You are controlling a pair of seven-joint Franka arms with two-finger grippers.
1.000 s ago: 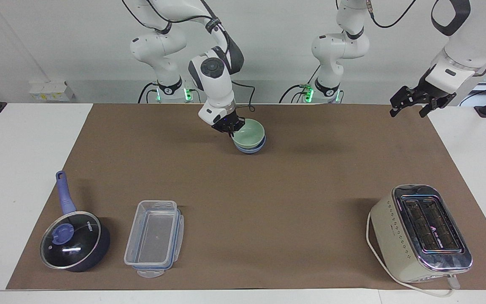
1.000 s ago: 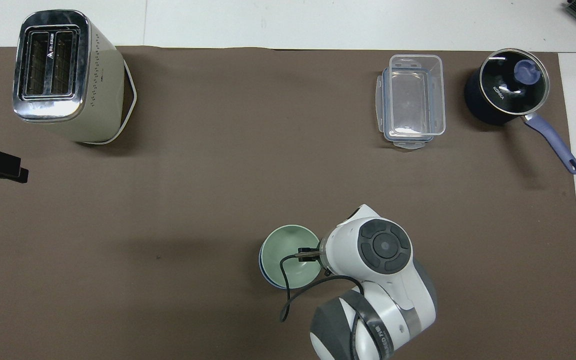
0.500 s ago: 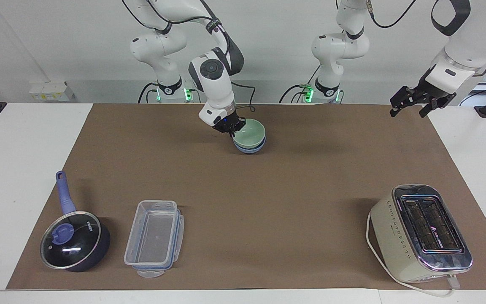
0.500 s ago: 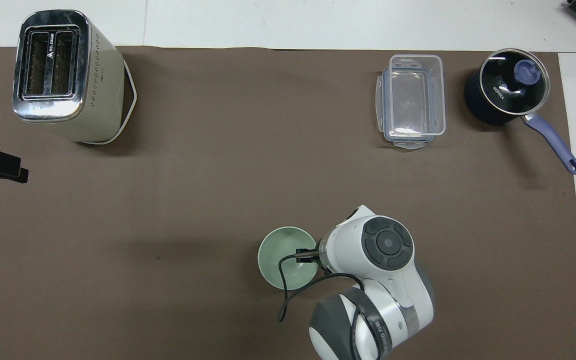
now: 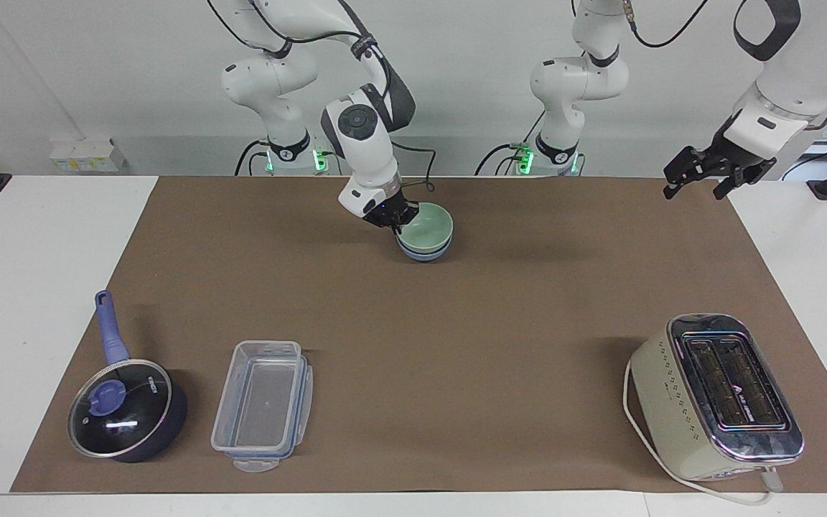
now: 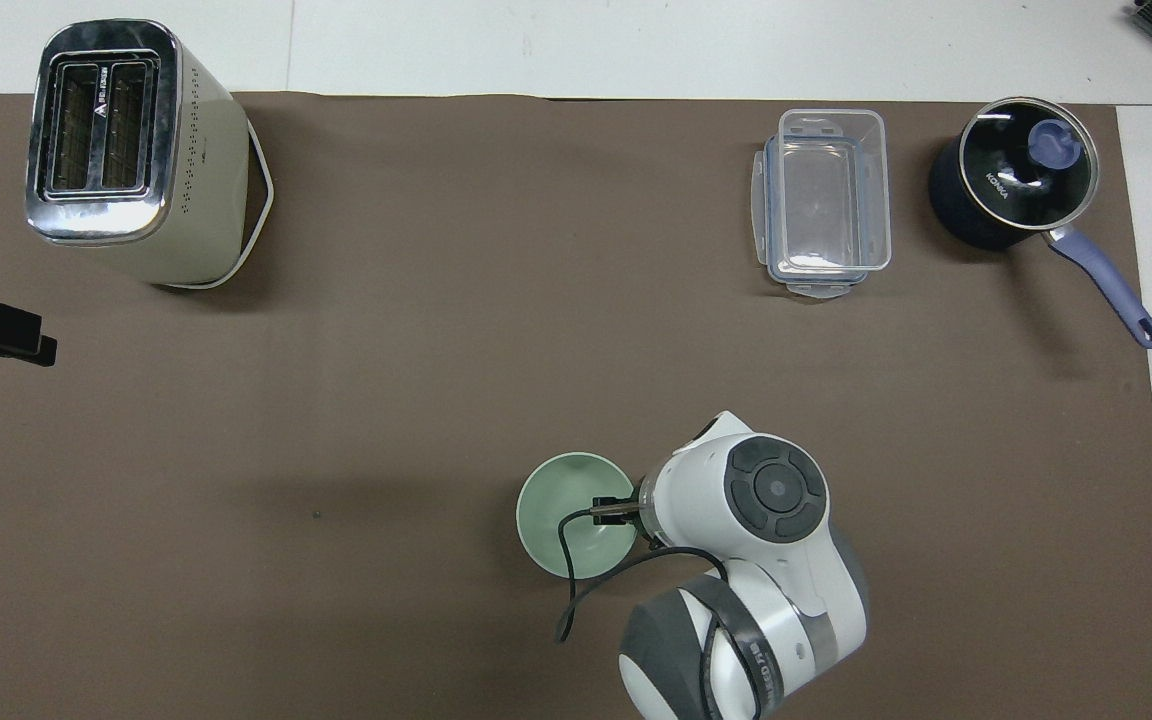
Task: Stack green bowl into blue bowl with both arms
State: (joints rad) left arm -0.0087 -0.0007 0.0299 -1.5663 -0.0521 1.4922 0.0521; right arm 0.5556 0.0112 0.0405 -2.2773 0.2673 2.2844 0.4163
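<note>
Compared with a second ago, the green bowl (image 5: pixel 426 230) sits squarer in the blue bowl (image 5: pixel 424 252): from overhead the blue rim no longer shows beside it, and the right arm's wrist stands at about the same height. By this reading the stacking is essentially done; release and withdrawal remain.

Right gripper (image 5: pixel 398 221): positioned at the green bowl's rim, on the side toward the right arm's end of the table. Its fingers are pinched narrow on that rim, so the bowl is held.

Left gripper (image 5: pixel 703 174): waits in the air over the corner of the brown mat (image 5: pixel 456 337) at the left arm's end, jaws spread wide, holding nothing.

Bowl location: both bowls rest nested on the mat, near the robots and about midway between the arm bases, well apart from the toaster (image 5: pixel 716 398), the clear container (image 5: pixel 264 406) and the lidded pan (image 5: pixel 126 413).
</note>
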